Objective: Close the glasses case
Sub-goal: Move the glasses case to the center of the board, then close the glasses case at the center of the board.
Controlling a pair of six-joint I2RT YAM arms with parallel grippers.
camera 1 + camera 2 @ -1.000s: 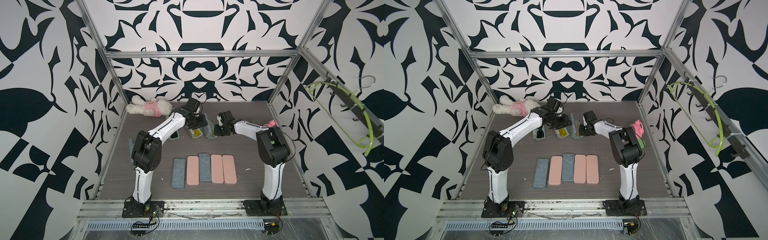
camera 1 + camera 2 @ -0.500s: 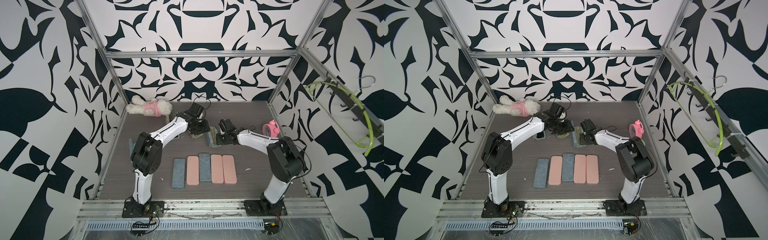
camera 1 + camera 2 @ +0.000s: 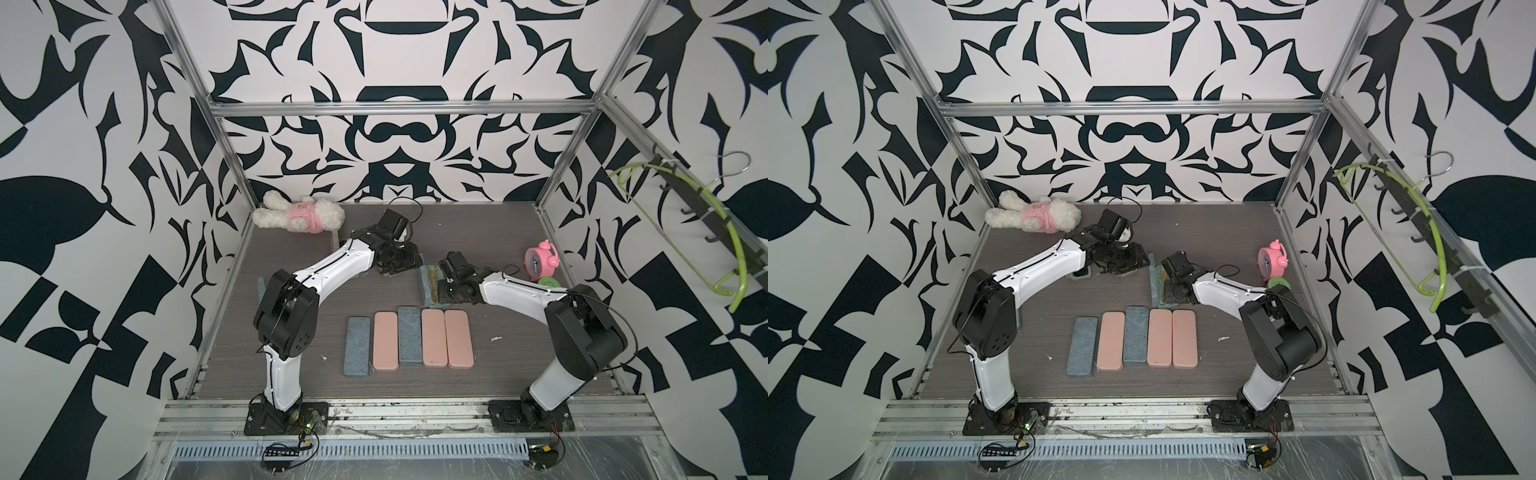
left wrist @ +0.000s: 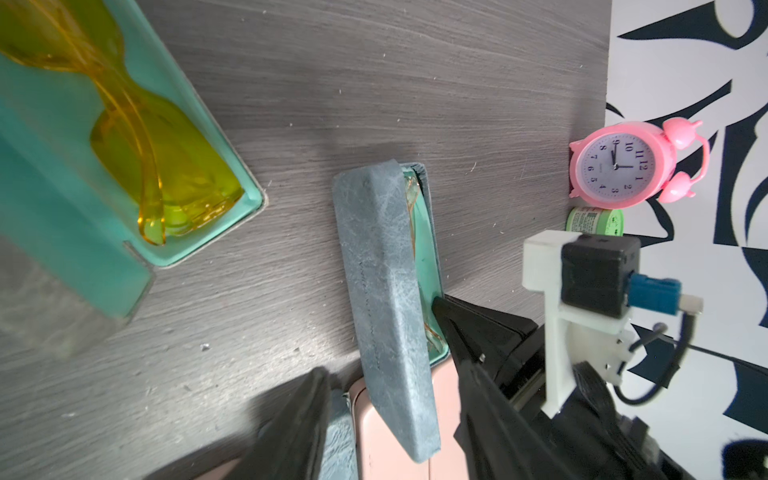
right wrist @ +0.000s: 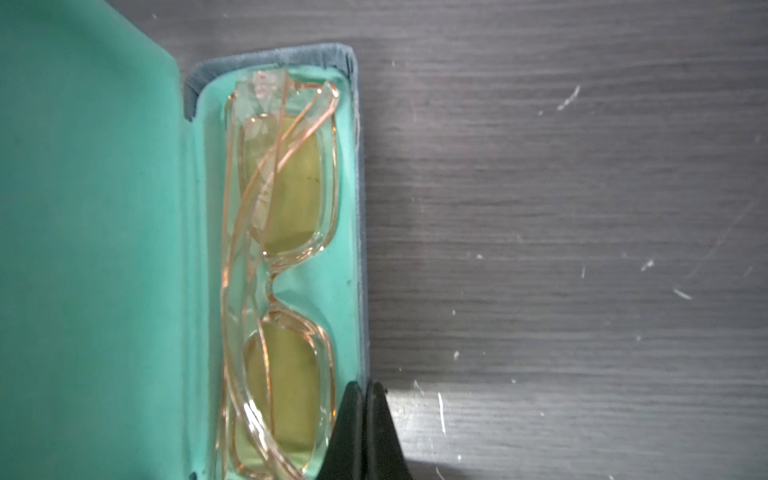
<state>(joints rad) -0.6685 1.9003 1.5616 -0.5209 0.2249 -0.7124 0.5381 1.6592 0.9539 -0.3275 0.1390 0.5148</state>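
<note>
Black-and-white patterned walls enclose a grey wood-grain table (image 3: 519, 357). In both top views a plush rabbit (image 3: 299, 214) lies at the table's upper left corner. To its right, near the middle, the left claw (image 3: 400, 262) hangs over an open case (image 4: 137, 266) holding yellow glasses (image 4: 166, 174). Its jaws stand apart and grip nothing.

Just right of that lies the blue-grey glasses case (image 3: 428, 284). It is green-lined with glasses inside, and its lid is raised, leaning partway over the tray. The right claw (image 5: 365, 415), fingers pressed together, touches the tray's rim on the case's right side.

Below, five closed cases (image 3: 410, 334) sit in a row. A pink clock (image 3: 540, 262) stands at the far right.
</note>
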